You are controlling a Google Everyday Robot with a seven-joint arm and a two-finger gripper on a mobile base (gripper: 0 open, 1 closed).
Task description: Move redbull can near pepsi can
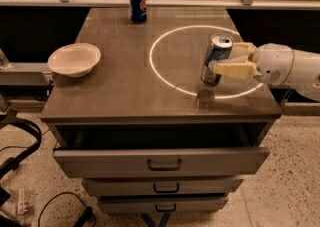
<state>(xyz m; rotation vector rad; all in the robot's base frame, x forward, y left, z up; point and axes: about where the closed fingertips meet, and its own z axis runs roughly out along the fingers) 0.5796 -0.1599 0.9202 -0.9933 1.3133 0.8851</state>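
The claw [223, 57], clenched on the tilted redbull can [216, 53] well apart from the pepsi can [137, 4], could let it slip and topple onto the table [125, 91] if its grip loosens.

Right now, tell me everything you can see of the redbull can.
The redbull can is a slim silver-and-blue metal can with a silver top, tilted, its top leaning right. It is at the table's front right. The gripper, reaching in from the right, is closed around its middle. Whether its base touches the table is unclear.
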